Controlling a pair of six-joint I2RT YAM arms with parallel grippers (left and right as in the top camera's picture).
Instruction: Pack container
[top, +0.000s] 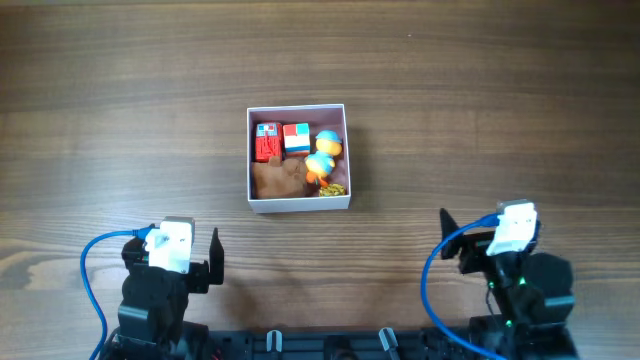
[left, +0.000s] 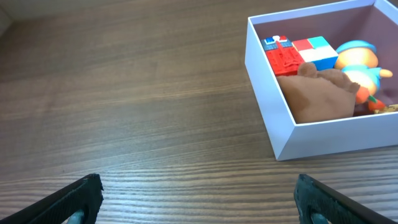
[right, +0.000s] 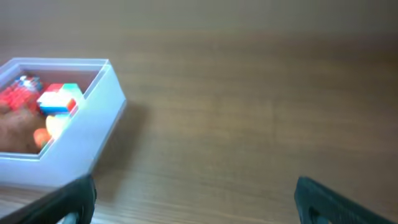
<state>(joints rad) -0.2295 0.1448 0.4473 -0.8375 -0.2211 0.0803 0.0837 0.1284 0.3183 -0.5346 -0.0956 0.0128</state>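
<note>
1. Square, shallow container with thin white walls and a dusty-pink inside floor, open at the top.
2. Lying flat on the wooden table, touching neither arm.
3. Inside the container:
   - red brick toy in the far-left corner
   - red-white-blue block just beside the brick toy
   - one blue-and-yellow figure, possibly a duck but too small to be sure, along the right wall
   - brown soft lump filling the near-left part
   - small yellow piece at the near-right corner
4. Left gripper well apart from the container, off its near-left corner on the robot's side, with fingers spread wide and nothing between them.
5. Right gripper well apart from the container, off its near-right corner and farther out sideways, fingers likewise spread wide and empty.
6. From the left wrist, container ahead and to the right of the finger gap. From the blurred right wrist, ahead and to the left.
</note>
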